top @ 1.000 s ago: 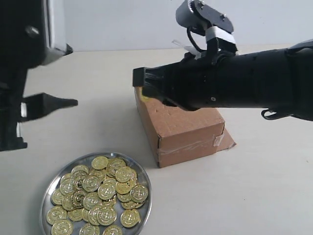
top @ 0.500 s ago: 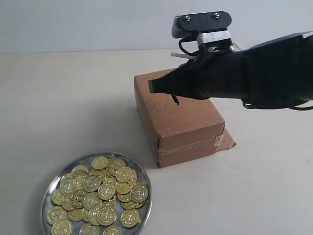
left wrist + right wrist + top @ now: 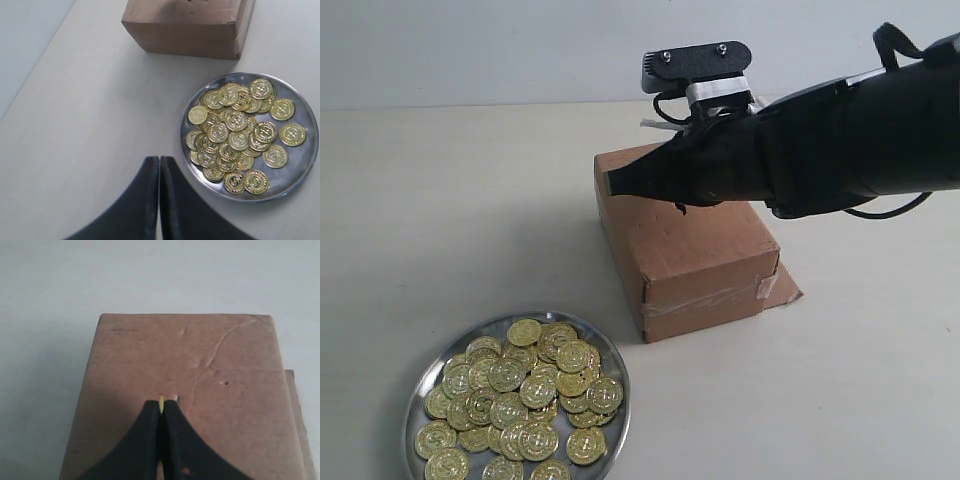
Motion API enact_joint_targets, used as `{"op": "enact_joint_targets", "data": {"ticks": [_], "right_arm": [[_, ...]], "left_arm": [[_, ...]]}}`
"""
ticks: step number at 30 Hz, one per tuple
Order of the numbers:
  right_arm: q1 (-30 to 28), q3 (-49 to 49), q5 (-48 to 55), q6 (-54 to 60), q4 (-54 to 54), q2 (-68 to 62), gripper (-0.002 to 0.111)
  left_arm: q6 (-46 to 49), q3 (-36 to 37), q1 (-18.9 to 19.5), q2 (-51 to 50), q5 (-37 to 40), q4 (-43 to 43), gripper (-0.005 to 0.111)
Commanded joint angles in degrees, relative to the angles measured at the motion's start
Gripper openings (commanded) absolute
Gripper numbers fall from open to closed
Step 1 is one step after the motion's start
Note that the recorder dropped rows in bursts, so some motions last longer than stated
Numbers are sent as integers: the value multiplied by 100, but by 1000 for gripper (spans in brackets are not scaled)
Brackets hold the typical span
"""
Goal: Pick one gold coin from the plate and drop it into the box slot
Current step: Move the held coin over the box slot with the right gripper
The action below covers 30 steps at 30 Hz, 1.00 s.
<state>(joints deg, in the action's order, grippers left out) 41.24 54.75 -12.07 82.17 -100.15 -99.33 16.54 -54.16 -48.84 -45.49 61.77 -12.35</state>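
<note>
My right fingers (image 3: 160, 409): pressed together on a gold coin (image 3: 161, 402), held edge-on so only a thin yellow sliver shows at the tips.
Where my right fingers are: above the top of the box (image 3: 705, 255), tips (image 3: 613, 184) pointing left.
Slot (image 3: 680, 207): a dark ragged bit on the box top, peeking out under my right fingers; the rest is hidden.
My left fingers (image 3: 159, 165): closed flat against each other, nothing between them, over the table (image 3: 90, 125) just beside the plate (image 3: 306, 165).
Plate: near left on the table, near the box but apart from it, holding a heap of coins (image 3: 520, 400).
Box: right of the middle, with clear tape across its near end.
</note>
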Motion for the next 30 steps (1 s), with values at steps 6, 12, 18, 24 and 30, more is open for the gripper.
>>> {"op": "enact_joint_targets", "data": {"ticks": [6, 12, 18, 24, 30], "right_arm": [[12, 33, -175, 58, 21, -66, 0], [12, 33, -175, 70, 21, -66, 0], [12, 33, -221, 69, 21, -66, 0], [12, 33, -416, 104, 21, -66, 0], [12, 33, -390, 104, 21, -66, 0]], "left_arm": [[-48, 10, -27, 41, 13, 63, 3], [-48, 10, -27, 41, 13, 63, 3], [-48, 10, -27, 41, 13, 63, 3], [-48, 10, -27, 41, 13, 63, 3], [-48, 10, -27, 41, 13, 63, 3]]}}
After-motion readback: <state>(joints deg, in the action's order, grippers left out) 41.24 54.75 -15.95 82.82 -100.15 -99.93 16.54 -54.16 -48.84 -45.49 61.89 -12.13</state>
